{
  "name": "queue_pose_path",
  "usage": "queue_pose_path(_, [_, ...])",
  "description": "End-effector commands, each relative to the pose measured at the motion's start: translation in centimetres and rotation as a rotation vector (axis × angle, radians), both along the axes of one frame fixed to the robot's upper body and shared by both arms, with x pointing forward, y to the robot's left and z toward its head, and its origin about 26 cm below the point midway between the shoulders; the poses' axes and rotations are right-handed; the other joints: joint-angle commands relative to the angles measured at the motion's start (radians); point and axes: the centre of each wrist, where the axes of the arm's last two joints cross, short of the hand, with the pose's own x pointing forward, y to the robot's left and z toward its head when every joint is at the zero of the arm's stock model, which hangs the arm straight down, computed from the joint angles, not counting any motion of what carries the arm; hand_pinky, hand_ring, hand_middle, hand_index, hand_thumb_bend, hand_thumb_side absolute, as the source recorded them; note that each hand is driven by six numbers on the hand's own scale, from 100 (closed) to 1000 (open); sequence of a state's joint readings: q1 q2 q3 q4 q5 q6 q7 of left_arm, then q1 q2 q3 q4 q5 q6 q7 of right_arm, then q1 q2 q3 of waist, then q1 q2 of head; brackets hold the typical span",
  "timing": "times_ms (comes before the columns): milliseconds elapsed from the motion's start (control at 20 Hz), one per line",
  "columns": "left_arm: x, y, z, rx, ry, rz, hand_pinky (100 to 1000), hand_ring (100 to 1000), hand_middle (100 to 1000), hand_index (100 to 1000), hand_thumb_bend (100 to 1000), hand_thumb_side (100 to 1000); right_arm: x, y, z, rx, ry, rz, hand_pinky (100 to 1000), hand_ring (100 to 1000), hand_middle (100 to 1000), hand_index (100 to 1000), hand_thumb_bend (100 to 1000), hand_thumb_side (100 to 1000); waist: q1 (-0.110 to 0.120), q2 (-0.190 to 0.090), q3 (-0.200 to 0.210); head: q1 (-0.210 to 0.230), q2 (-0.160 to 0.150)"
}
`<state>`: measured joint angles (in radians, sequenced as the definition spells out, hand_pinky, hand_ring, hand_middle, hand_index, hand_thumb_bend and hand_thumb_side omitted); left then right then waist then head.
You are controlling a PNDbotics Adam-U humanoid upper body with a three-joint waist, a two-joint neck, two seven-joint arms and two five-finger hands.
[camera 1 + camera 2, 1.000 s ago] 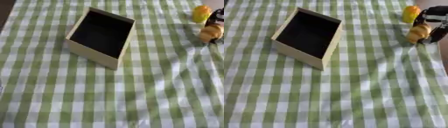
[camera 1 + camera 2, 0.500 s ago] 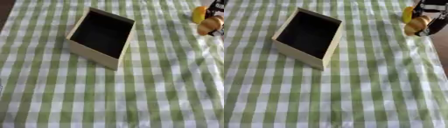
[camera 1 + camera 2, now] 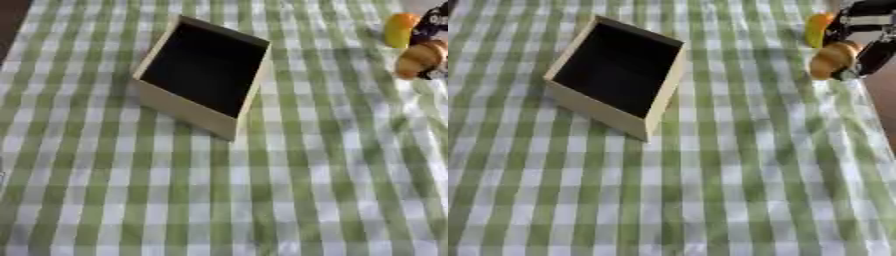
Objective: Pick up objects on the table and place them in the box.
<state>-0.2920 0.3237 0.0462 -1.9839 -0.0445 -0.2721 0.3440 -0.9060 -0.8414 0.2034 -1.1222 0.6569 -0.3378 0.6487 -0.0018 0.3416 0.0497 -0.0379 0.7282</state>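
A green-and-white checked cloth [image 3: 710, 175] covers the table, lying in soft wrinkles toward the right side. On it, upper left of centre, stands an open box [image 3: 588, 107] with pale cream walls and a dark inside, turned at an angle so that 1 corner points toward the near edge; nothing shows inside it. At the upper right, well apart from the box, the right hand [image 3: 866, 37], black with silver parts, comes in from the corner with its fingers [image 3: 875, 55] curled down round a tan, rounded lump [image 3: 831, 60], which looks like a small bread roll. The lump is gripped between fingers and thumb, and it seems to sit a little above the cloth, though whether it quite clears the cloth cannot be told. Just behind it and to the left, touching or nearly touching the hand, is an orange-and-yellow thing [image 3: 817, 29], rounded and standing tall, resting at the far edge of the cloth. The left hand appears in neither view. A strip of brown surface shows past the cloth's right edge.
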Motion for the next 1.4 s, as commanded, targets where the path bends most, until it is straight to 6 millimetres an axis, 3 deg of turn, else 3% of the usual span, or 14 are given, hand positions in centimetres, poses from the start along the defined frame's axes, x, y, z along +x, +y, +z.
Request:
queue_pose_path(50, [-0.1, -0.2, 0.8, 0.008, -0.027, -0.012, 677, 751, 837, 847, 158, 696, -1.3, 1.4, 3.3, 0.017, -0.158, 0.056, 773, 645, 368, 558, 200, 100, 0.000, -0.023, 0.003, -0.004, -0.004])
queue_pose_path(450, [-0.1, -0.3, 1.0, 0.014, -0.029, -0.020, 678, 752, 838, 848, 159, 693, -3.9, 9.2, 6.8, 0.019, -0.232, 0.329, 766, 641, 384, 569, 148, 100, -0.010, -0.030, 0.015, -0.016, -0.003])
queue_pose_path(750, [0.1, -0.5, 1.5, 0.008, -0.057, -0.041, 680, 755, 837, 848, 171, 678, -3.3, 18.2, 8.1, 0.010, -0.153, 0.580, 772, 637, 390, 572, 100, 100, -0.007, -0.035, 0.034, -0.043, -0.002])
queue_pose_path(900, [0.2, -0.7, 2.0, -0.009, -0.082, -0.047, 682, 757, 837, 849, 185, 666, -2.7, 21.4, 7.7, 0.034, -0.105, 0.663, 792, 631, 387, 571, 100, 100, -0.008, -0.032, 0.047, -0.054, -0.004])
queue_pose_path(1150, [0.3, -1.0, 2.5, -0.030, -0.113, -0.058, 682, 757, 836, 848, 191, 660, -2.1, 25.0, 6.8, 0.061, -0.049, 0.750, 807, 631, 394, 577, 100, 100, -0.014, -0.024, 0.068, -0.058, -0.008])
queue_pose_path(1400, [0.4, -1.3, 2.9, -0.031, -0.124, -0.075, 682, 757, 836, 847, 191, 661, -0.3, 26.2, 5.0, 0.070, 0.003, 0.720, 832, 640, 408, 591, 100, 100, -0.022, -0.018, 0.091, -0.065, -0.013])
